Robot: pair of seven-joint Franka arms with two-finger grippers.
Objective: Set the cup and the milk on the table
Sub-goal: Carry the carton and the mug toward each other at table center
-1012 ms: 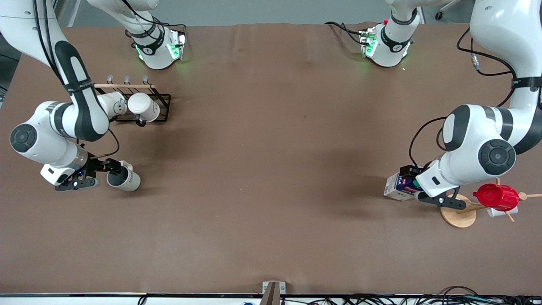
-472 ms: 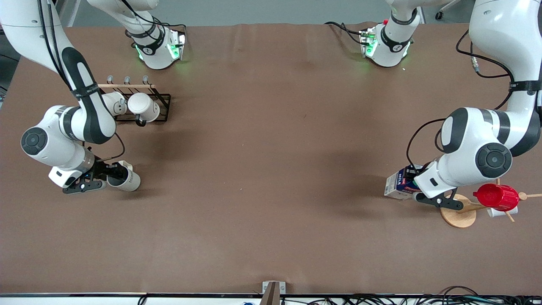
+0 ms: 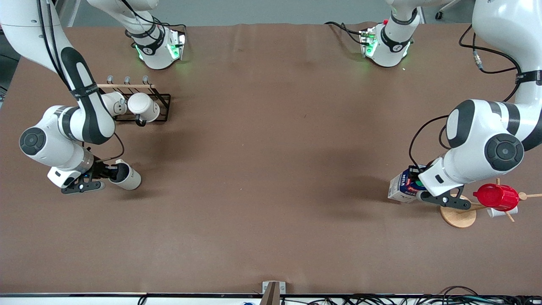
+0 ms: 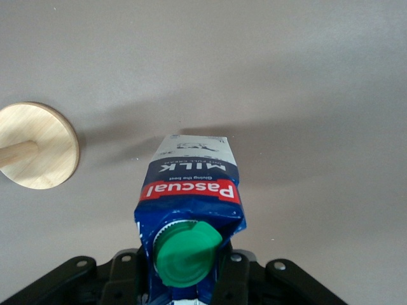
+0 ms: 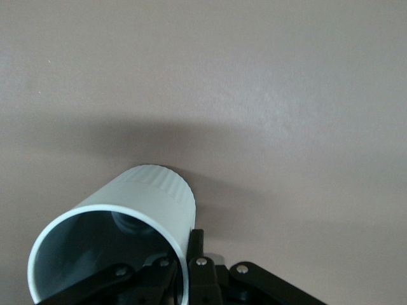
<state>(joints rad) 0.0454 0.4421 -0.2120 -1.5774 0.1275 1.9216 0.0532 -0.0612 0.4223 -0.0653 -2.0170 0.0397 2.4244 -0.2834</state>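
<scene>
Our left gripper (image 3: 417,187) is clamped on the milk (image 3: 402,186), tilted above the table (image 3: 271,169) just beside the wooden disc base (image 3: 458,216). Our right gripper (image 3: 111,173) pinches the cup (image 3: 125,176) by its rim, tipped, over the table near the mug rack (image 3: 139,103).

Toward the right arm's end of the desk (image 3: 271,169): black wire rack (image 3: 163,108) with a wooden bar (image 3: 125,86) along its top edge and three small hooks above it. Two white mugs (image 3: 143,106) lying in the rack, side by side, the one with a dark handle showing nearer the front camera. Toward the left arm's end: round wooden disc base (image 3: 458,216) bearing slanted wooden pegs (image 3: 525,195), red cup (image 3: 496,196) hung on them. Small grey bracket (image 3: 273,288) at the near edge.
</scene>
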